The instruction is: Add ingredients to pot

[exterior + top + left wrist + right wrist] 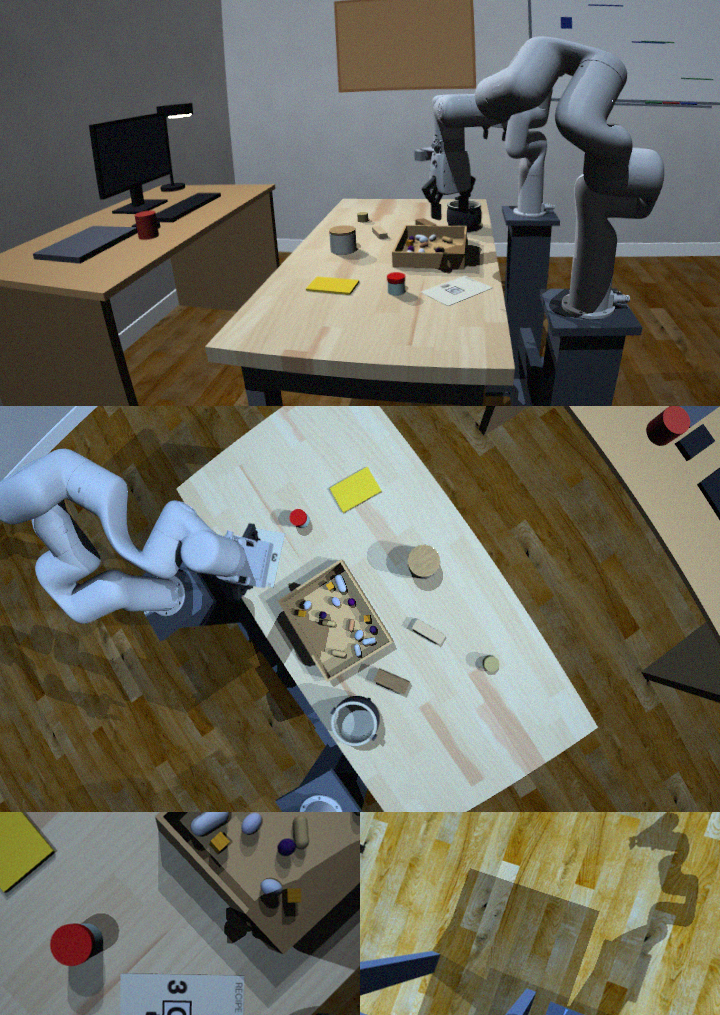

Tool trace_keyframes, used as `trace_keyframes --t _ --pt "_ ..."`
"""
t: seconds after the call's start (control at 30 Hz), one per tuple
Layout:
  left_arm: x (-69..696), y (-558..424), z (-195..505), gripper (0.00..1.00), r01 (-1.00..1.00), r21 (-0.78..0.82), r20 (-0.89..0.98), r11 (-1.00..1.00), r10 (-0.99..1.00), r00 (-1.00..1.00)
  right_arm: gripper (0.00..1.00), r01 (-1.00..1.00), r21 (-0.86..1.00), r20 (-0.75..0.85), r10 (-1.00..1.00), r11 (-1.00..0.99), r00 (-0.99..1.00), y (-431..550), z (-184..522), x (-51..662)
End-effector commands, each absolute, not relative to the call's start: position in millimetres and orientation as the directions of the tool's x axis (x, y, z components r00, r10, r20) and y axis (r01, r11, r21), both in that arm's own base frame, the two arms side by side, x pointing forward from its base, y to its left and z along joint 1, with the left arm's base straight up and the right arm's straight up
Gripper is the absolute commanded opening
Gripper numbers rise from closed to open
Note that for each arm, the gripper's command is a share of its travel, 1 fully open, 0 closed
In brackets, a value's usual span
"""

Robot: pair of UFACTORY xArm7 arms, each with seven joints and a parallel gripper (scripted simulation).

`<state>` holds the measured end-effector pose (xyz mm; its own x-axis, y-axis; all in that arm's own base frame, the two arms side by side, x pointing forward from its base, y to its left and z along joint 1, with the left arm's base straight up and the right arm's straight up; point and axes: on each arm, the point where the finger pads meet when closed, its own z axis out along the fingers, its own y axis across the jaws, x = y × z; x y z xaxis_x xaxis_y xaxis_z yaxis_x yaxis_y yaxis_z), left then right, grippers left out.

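On the table (504, 718) (302, 322), the pot (377, 722) (466, 219) stood upright near the box (368, 602) (426, 260) (203, 865), which held small cubes, balls and rounded sticks. The left gripper (247, 557) (450, 204), above the recipe card (277, 552) (456, 291) (140, 986), had its jaws wide open and empty; the right gripper (494, 133) was open too, away from the box.
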<state>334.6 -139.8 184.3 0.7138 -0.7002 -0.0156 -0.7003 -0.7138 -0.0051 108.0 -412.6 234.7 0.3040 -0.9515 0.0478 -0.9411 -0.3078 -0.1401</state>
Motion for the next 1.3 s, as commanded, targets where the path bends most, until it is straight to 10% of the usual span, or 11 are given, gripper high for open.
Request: trace_keyframes --t 0.0,1.27 --pt "322 -109 195 1.00 -0.703 -0.001 0.001 -0.711 -0.703 0.711 1.00 -0.960 -0.116 0.038 -0.967 -0.255 0.253 -413 238 88" --pt "313 -80 201 1.00 -0.703 -0.001 0.001 -0.712 -0.703 0.712 1.00 -1.000 -0.001 0.000 -1.000 0.002 -0.002 -400 250 -1"
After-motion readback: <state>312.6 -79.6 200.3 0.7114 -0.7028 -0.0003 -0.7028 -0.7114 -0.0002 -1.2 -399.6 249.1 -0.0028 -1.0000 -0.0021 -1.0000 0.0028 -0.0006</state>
